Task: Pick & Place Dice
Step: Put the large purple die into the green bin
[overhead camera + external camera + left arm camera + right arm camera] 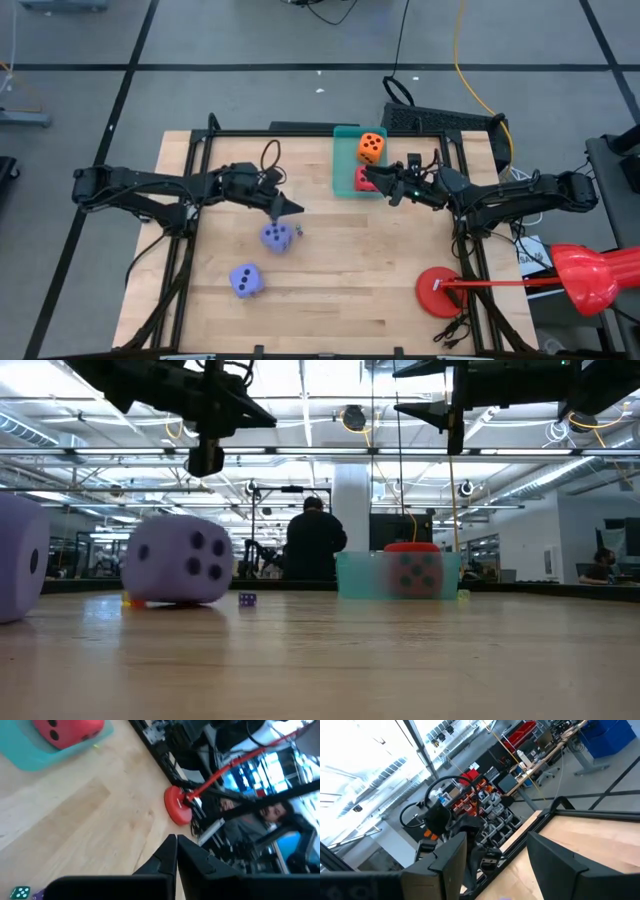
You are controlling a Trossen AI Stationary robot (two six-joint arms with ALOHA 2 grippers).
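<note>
The teal tray (343,160) sits at the table's far side. In it lie the orange die (371,147) and the red die (362,181); the red one also shows through the tray's wall (412,574). Two lavender dice rest on the wood, one mid-table (276,237), one nearer the near edge (246,280). My left gripper (297,209) (176,837) is shut and empty, hanging above the mid-table lavender die (180,560). My right gripper (372,176) (502,870) is open and empty, over the tray beside the red die.
A red round stand base (440,292) with a red rod sits near the table's right near corner. Tiny dice lie by the mid-table lavender die, one purple (247,598), one green (20,892). A person (315,540) stands beyond the far edge.
</note>
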